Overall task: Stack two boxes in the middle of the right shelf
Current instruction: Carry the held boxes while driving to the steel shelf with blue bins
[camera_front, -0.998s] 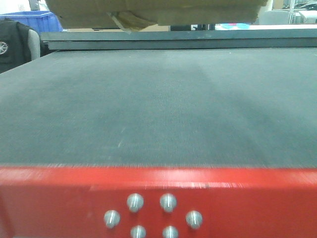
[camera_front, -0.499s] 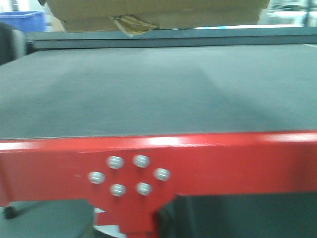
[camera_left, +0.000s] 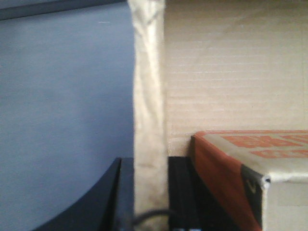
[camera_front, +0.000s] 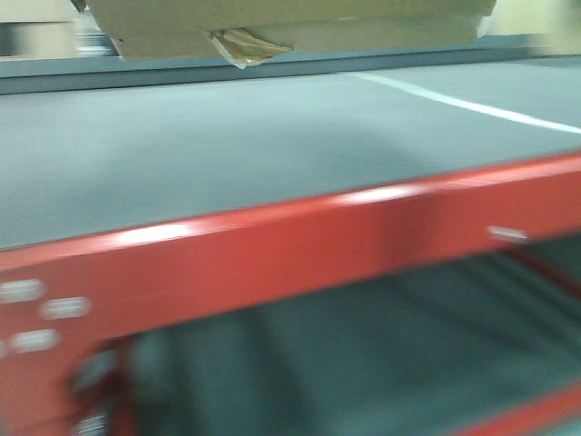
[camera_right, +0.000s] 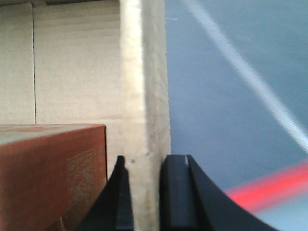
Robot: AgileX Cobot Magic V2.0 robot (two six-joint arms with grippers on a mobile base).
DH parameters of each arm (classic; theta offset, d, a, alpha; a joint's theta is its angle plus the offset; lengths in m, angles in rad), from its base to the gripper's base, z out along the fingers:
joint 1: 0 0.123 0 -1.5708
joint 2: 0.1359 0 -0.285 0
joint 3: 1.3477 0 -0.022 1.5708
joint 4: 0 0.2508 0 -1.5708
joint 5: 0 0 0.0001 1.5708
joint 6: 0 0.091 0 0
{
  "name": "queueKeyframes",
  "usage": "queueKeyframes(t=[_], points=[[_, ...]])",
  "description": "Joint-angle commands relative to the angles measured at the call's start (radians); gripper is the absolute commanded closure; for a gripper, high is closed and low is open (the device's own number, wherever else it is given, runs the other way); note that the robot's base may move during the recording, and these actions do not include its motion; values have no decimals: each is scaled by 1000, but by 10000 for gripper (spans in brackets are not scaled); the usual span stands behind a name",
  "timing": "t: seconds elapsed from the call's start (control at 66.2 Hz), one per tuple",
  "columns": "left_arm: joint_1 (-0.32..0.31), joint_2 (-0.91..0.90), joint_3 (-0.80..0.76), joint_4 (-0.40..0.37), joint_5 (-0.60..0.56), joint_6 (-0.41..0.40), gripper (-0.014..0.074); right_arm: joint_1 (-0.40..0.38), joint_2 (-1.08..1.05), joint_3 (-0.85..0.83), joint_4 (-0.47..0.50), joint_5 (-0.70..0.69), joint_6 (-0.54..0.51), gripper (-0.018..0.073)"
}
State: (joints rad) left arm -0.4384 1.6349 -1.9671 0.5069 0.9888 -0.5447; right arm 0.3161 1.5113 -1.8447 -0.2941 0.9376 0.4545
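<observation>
The front view is smeared except for the held cardboard box: the bolts [camera_front: 41, 309] on the red beam [camera_front: 272, 254] are only pale streaks, and the far background is unreadable. The cardboard box [camera_front: 300, 23] is cut off by the top edge, showing only its bottom strip. The left claw [camera_left: 150, 166] and right claw [camera_right: 147, 161], each pinching a box wall, run off the lower edge. The orange-printed box [camera_left: 231, 178] inside runs off the right edge, and its lettering is too blurred to read.
</observation>
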Motion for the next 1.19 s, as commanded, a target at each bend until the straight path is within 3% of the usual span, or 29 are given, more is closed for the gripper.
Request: queueKeyframes(t=[0.0, 1.179], points=[[3, -3, -7, 47, -16, 1, 707, -6, -27, -17, -17, -56, 9, 721], [3, -3, -7, 47, -16, 1, 707, -6, -27, -17, -17, -56, 9, 721]])
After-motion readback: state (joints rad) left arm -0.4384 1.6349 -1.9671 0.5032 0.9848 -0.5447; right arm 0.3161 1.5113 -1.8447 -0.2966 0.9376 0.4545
